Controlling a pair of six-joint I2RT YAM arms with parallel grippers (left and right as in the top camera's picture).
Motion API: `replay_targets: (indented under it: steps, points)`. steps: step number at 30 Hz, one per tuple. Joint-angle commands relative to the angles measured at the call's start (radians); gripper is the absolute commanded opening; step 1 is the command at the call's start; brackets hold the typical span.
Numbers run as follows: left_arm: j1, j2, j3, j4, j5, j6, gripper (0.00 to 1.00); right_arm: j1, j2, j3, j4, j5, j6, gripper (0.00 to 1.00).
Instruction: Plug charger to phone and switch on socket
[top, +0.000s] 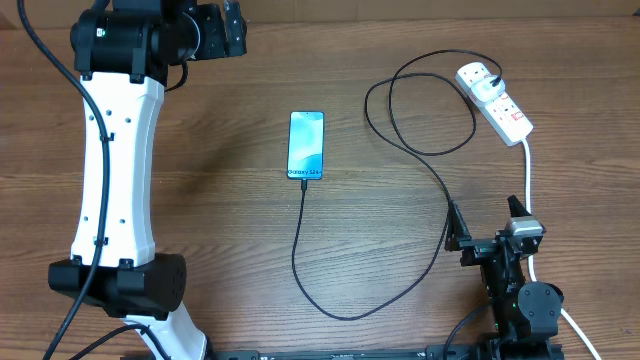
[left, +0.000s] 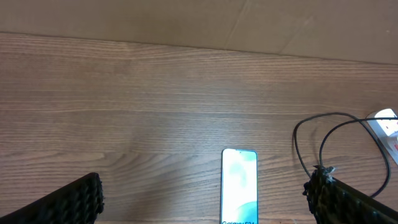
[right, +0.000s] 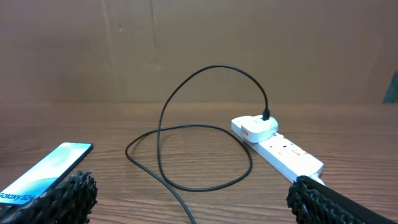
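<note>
Lying flat, phone w/ charger attached; L gripper, R gripper agape.

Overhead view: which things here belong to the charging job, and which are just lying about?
Job: phone, black charger cable, its white wall plug, power strip with red switches and thick white cord.
Not the job: wooden table, brown board behind it.
</note>
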Motion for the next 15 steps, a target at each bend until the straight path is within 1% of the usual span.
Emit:
replay_targets:
  steps: [1,15]
  points:
    - [-0.002,-0.002,-0.006,0.001,-0.006,-0.014,1.00,0.006,-0.012,-0.010,0.003,0.022,-0.014,1.00]
    - [-0.002,-0.002,-0.006,0.001,-0.006,-0.014,1.00,0.006,-0.012,-0.010,0.003,0.014,-0.013,1.00]
